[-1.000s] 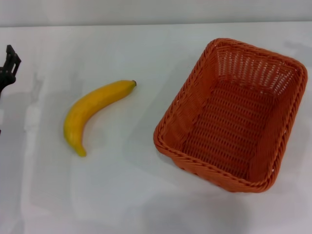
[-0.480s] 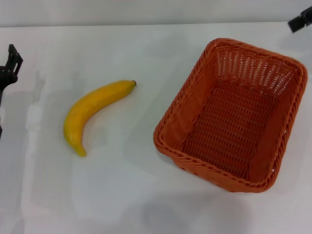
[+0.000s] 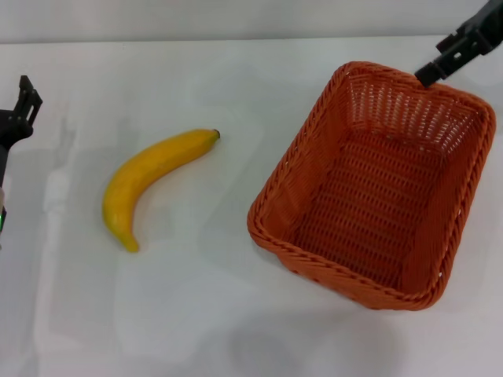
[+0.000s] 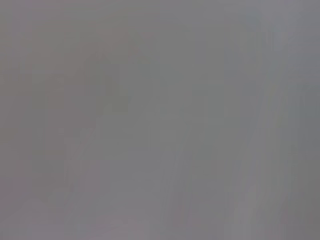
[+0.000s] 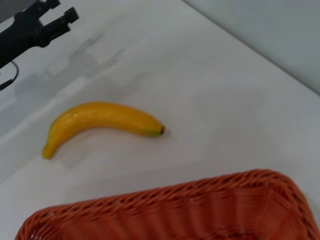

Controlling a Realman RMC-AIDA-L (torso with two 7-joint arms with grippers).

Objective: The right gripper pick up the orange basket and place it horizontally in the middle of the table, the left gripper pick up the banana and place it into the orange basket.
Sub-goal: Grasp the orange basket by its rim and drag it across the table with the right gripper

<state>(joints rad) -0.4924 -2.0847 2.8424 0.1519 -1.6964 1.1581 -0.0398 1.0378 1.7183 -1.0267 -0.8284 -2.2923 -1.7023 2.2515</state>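
The orange basket (image 3: 369, 204) stands empty on the right of the white table (image 3: 236, 314), set at a slant. Its braided rim (image 5: 200, 205) also shows in the right wrist view. The yellow banana (image 3: 153, 177) lies on the table to the basket's left, its dark stem tip pointing toward the basket; it appears again as the banana (image 5: 100, 122) in the right wrist view. My right gripper (image 3: 440, 64) reaches in from the upper right, just above the basket's far rim. My left gripper (image 3: 28, 93) is open at the table's far left, apart from the banana, and shows as the left gripper (image 5: 59, 10) in the right wrist view.
The left wrist view is a flat grey field with nothing to make out. Bare tabletop lies between banana and basket and along the near edge. The table's far edge meets a pale wall (image 3: 236, 16).
My right gripper has come into view from the upper right and moved down to the basket's far rim. The left gripper has shifted slightly. Banana and basket have stayed put.
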